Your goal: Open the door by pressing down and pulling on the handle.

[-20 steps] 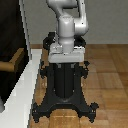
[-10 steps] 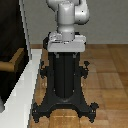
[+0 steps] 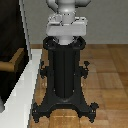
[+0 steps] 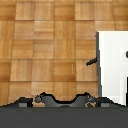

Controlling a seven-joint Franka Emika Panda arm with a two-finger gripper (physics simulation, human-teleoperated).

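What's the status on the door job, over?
Gripper at the top of the exterior view, fingers unseen. Handle untouched, jutting from the dark door at the exterior view's left. Black pedestal stands beside the white frame; nothing on the handle.

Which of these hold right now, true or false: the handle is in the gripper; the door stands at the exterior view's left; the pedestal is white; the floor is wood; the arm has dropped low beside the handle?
1. The handle is in the gripper. False: nothing touches it, and the gripper is above the pedestal.
2. The door stands at the exterior view's left. True.
3. The pedestal is white. False: it is black.
4. The floor is wood parquet. True.
5. The arm is low beside the handle. False: it rises above the pedestal, out of the top of the exterior view.
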